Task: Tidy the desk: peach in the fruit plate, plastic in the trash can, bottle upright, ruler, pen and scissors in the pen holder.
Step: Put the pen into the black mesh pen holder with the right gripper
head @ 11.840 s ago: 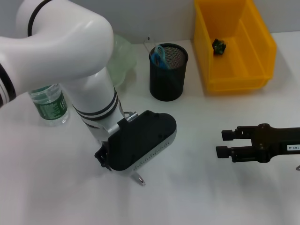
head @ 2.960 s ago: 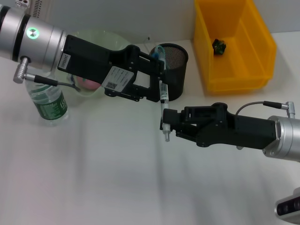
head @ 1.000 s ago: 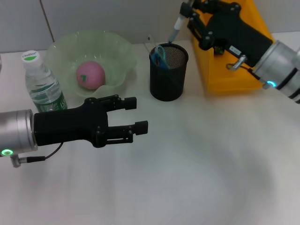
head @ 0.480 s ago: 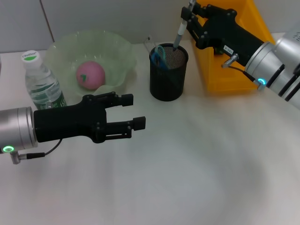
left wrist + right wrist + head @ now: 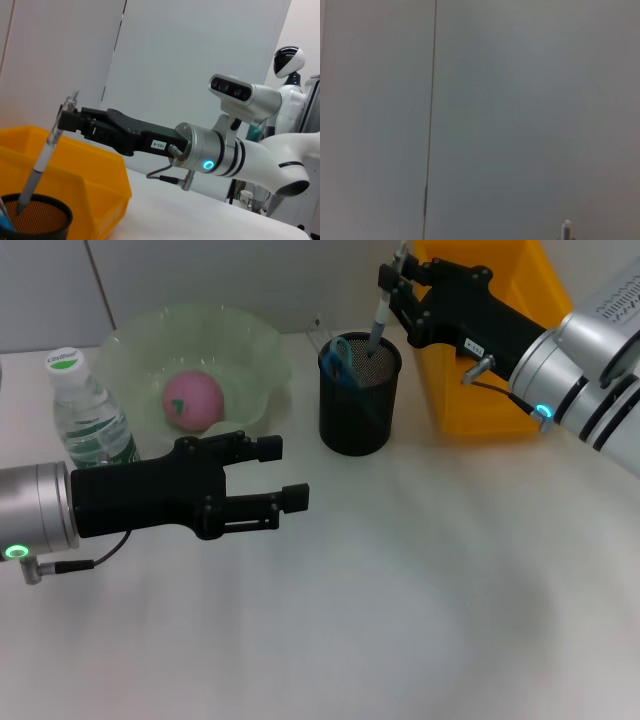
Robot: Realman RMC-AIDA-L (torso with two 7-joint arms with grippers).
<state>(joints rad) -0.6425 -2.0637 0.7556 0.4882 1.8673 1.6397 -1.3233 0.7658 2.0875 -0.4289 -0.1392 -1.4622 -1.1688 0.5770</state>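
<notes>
Pen (image 5: pixel 378 322) tip hidden inside pen holder (image 5: pixel 358 400) (right hand (image 5: pixel 390 280) gripping)

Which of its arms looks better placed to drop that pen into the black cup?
The right. Its gripper holds the pen over the pen holder, tip already inside. The left gripper hangs empty above the desk.

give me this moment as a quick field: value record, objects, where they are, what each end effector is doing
pen: tilted, tip inside pen holder, top held by right end effector
right end effector: above pen holder, shut on pen
left end effector: open, empty, over the desk in front of fruit plate
pen holder: black mesh, holds scissors
peach: in fruit plate
bottle: upright, beside fruit plate
trash can: yellow, beside pen holder, small dark item inside
ruler: clear, in pen holder
</notes>
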